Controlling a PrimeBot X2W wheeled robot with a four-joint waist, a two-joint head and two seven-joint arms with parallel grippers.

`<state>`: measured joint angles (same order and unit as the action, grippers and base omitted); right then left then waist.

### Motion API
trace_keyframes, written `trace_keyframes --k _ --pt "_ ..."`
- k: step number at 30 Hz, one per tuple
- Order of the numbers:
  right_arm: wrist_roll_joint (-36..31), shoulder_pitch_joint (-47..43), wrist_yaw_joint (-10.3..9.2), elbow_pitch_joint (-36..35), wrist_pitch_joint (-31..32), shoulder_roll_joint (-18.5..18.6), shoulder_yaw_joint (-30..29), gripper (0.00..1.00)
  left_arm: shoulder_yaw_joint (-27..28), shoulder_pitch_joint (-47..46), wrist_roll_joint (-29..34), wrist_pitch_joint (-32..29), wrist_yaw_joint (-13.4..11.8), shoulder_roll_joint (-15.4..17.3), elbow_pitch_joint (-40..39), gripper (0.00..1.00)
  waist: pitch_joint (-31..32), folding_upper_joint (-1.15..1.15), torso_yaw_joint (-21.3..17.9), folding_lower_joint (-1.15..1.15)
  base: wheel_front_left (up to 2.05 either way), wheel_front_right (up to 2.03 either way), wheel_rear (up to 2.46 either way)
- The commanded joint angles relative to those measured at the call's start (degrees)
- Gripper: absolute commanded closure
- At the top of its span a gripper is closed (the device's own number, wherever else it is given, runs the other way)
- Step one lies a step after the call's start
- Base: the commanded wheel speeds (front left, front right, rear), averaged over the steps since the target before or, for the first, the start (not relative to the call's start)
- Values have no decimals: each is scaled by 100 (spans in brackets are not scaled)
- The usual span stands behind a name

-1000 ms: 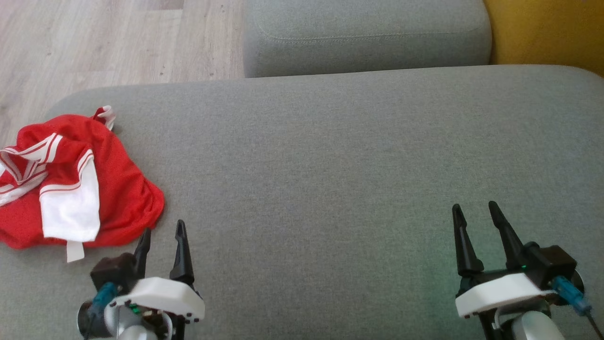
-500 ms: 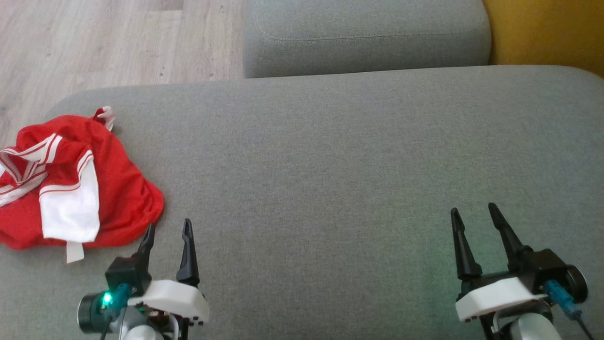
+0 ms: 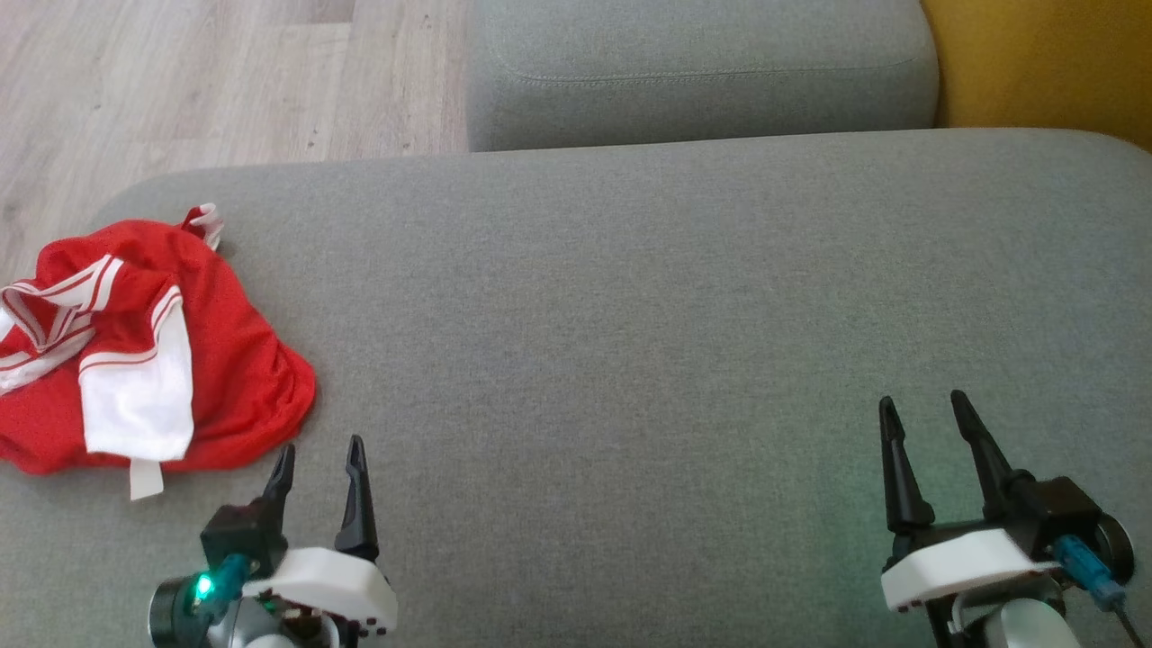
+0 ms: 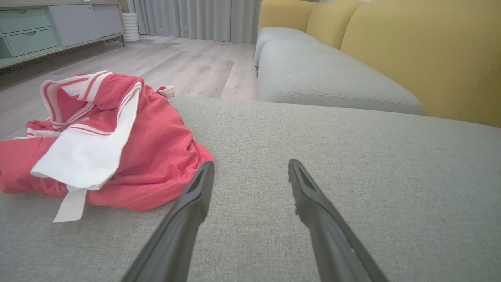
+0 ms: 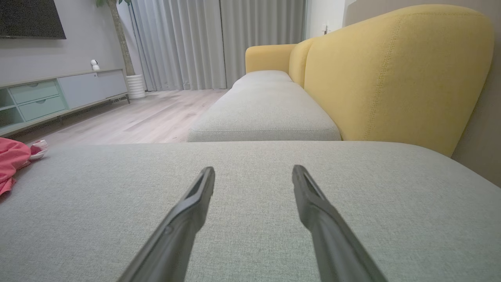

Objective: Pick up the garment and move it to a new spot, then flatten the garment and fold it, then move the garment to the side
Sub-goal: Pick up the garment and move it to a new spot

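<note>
Left hand point(image 3: 319, 447): fingers spread wide, holding nothing, low over the cushion's point(image 3: 630, 315) near left part. The tips point forward, just short of the garment point(image 3: 225, 360).
Right hand point(image 3: 924, 400): spread wide, holding nothing, same low forward pose over the cushion's near right part.
Garment: red and white, crumpled on the cushion's left end.

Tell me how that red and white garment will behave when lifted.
The garment lies crumpled in folds, so it will likely hang limp and unfurl. Its thin fabric looks light. A corner pinch would probably drag the rest across the grey cushion.
</note>
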<state>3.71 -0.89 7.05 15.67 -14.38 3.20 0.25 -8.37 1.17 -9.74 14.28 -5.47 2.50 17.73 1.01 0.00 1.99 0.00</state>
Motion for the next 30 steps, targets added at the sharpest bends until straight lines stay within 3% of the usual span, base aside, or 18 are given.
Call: trace_keyframes --k 1,5,11,23,30 --pt "49 153 44 -151 -62 15 127 0 210 -198 -22 72 30 59 -160 0 -3 0 7 0 0 0 0" --pt "55 161 44 -142 -62 16 137 0 193 -233 -13 72 52 59 -140 0 -8 0 70 0 0 0 0" --pt "55 104 44 -180 -62 34 144 0 153 -307 25 72 69 69 -125 0 13 0 470 0 0 0 0" --pt "150 172 44 -184 -62 -6 565 0 311 -91 -53 72 11 180 -157 0 53 0 2141 0 0 0 0" --pt "175 384 44 -151 -62 -21 882 0 377 -126 -193 20 -3 195 -375 0 -207 0 2257 0 0 0 0"
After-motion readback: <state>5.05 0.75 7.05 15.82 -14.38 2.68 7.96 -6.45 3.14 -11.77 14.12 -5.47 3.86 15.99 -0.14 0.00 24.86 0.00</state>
